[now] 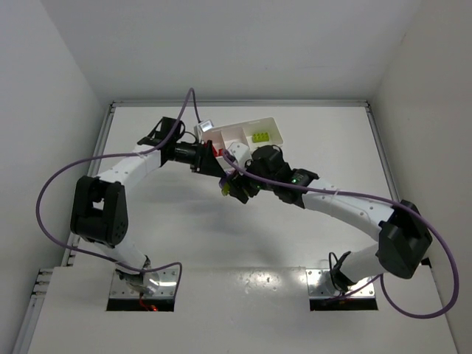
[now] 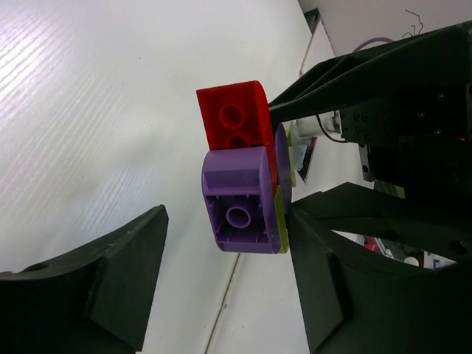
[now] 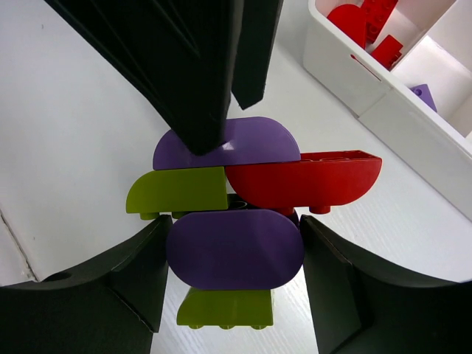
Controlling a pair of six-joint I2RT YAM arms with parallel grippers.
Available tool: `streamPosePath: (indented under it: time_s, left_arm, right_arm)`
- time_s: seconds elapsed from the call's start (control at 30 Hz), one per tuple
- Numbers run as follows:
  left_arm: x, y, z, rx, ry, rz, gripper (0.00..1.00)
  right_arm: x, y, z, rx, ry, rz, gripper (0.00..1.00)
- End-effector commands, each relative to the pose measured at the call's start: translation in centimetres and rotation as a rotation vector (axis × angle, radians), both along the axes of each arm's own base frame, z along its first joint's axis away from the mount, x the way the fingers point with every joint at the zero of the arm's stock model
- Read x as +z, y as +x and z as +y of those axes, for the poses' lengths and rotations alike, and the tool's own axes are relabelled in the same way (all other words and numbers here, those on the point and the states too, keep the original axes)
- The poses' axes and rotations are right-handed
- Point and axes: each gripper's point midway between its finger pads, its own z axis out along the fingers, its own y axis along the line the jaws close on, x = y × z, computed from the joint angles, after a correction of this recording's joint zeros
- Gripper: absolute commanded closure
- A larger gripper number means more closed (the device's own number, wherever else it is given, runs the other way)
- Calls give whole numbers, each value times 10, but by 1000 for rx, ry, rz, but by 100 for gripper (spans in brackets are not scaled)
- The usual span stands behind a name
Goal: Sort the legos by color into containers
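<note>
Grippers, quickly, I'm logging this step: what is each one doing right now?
Left gripper: open, jaws around the brick stack, one finger not touching it.
Right gripper: shut on the brick stack.

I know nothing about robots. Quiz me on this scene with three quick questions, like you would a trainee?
1. Which colour brick shows in the tray compartment next to the red bricks?
2. True or false: the tray's lime green bricks share the red bricks' compartment.
3. The right tool grips: A) one loose red brick, B) a brick cluster of purple, red and lime green, C) the tray wall.
Key: 1, a purple brick; 2, false, the lime green bricks lie at the tray's other end; 3, B.
</note>
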Motion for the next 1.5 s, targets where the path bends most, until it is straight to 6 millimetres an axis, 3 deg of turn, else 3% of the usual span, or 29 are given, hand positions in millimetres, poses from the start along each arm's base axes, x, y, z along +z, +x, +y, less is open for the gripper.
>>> streamPosePath:
  time_s: [0.0, 0.03, 0.17, 0.23, 0.3, 0.47, 0.53, 0.6, 0.67, 0.73, 0.8, 0.83, 0.97, 1.03, 1.1, 1.13, 1.17, 1.2, 1.23, 1.27, 1.33, 1.47]
  left_arm:
    - [18, 1, -10, -54, -33, -66, 31]
    - [19, 0, -11, -64, -41, -73, 35]
    - [18, 0, -13, -83, -61, -54, 80]
    - [24, -1, -14, -102, -83, -69, 93]
    - [25, 0, -15, -109, -91, -67, 100]
    - [29, 4, -17, -123, -109, -69, 100]
    - [31, 2, -21, -145, -125, -63, 70]
    - [29, 0, -22, -154, -135, -41, 55]
    - [29, 0, -22, -157, -134, -49, 60]
    - [31, 4, -19, -148, -136, -59, 73]
    - [30, 5, -19, -140, -125, -62, 76]
    - [30, 5, -19, -140, -125, -62, 63]
    - [22, 16, -13, -66, -32, -117, 40]
    - [28, 22, -11, -32, -10, -201, 38]
    - [17, 22, -2, 73, 15, -196, 38]
    - [53, 31, 3, 154, -40, -340, 36]
    - [38, 23, 9, 205, -27, -342, 33]
    - [40, 34, 18, 314, 8, -399, 29]
    - [51, 38, 23, 366, -3, -469, 17]
    - [62, 34, 30, 416, -2, -510, 11]
    - [59, 34, 29, 468, 38, -515, 5]
    - [56, 33, 26, 544, 72, -474, 2]
  right_arm:
    - [28, 12, 14, 6, 52, -72, 100]
    - [28, 12, 14, 6, 52, -72, 100]
    - [28, 12, 14, 6, 52, -72, 100]
    - [28, 14, 13, -2, 49, -75, 100]
    - [19, 13, 9, -12, 30, -66, 100]
    - [17, 17, -6, -68, 12, -90, 100]
    - [17, 17, -10, -81, 7, -97, 100]
    - [13, 16, -12, -81, 1, -91, 100]
    - [17, 15, -12, -81, 7, -97, 100]
    - [15, 14, -13, -81, 1, -91, 100]
    - [15, 14, -13, -81, 0, -91, 100]
    - [18, 15, -15, -89, 4, -100, 100]
    - [20, 22, -19, -159, 34, -50, 100]
    - [26, 35, -23, -266, 108, 24, 100]
    - [27, 52, -31, -410, 199, 146, 100]
    - [24, 56, -35, -450, 220, 199, 100]
    - [28, 67, -43, -514, 254, 228, 100]
    - [22, 73, -44, -596, 293, 295, 100]
    - [18, 78, -50, -654, 298, 331, 100]
    - [25, 89, -54, -720, 324, 330, 100]
    - [19, 105, -61, -867, 371, 396, 100]
    - [43, 132, -55, -1040, 471, 447, 100]
